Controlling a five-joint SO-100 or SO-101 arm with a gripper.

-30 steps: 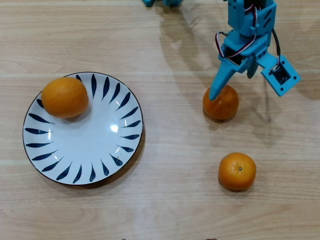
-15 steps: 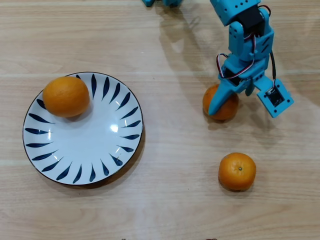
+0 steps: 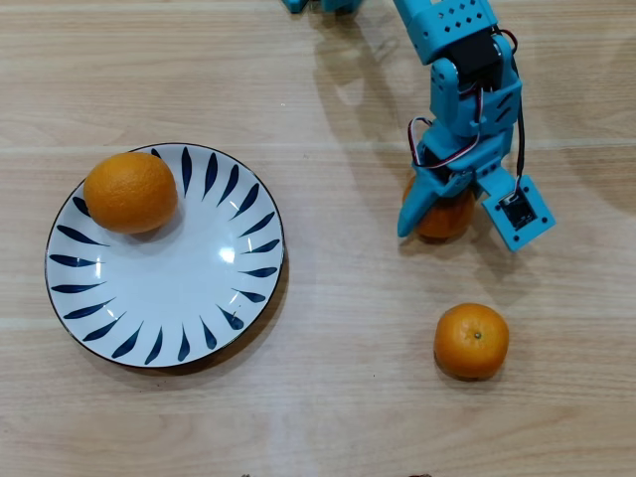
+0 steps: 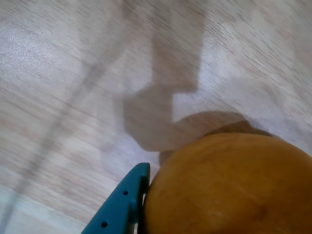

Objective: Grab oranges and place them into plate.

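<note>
The blue gripper (image 3: 452, 224) stands low over the table (image 3: 328, 397), its jaws spread on either side of a small orange (image 3: 442, 217) in the overhead view. One finger (image 3: 415, 207) runs down the fruit's left flank and the other, carrying a camera block, lies off its right. In the wrist view the tip of one finger (image 4: 127, 200) sits just against the skin of that orange (image 4: 229, 185), which fills the lower right corner. Whether the far finger also touches cannot be told, so the jaws read as open around the fruit and not yet clamped on it.

The orange lies between the fingers, directly beneath the wrist, with no offset to correct. What the grasp appears to need is a squeeze inward across the fruit's width; being round, it offers no long axis to line up with.

A second small orange (image 3: 471, 341) rests on bare wood nearer the bottom edge of the overhead view, apart from the arm. The plate (image 3: 169, 298) sits well away to the left in that view, with a larger orange (image 3: 130, 192) already on its upper-left part beside the rim. Judged from this layout, one fruit is delivered and two remain; the carry from the straddled orange to the plate would run leftward across open table.
</note>
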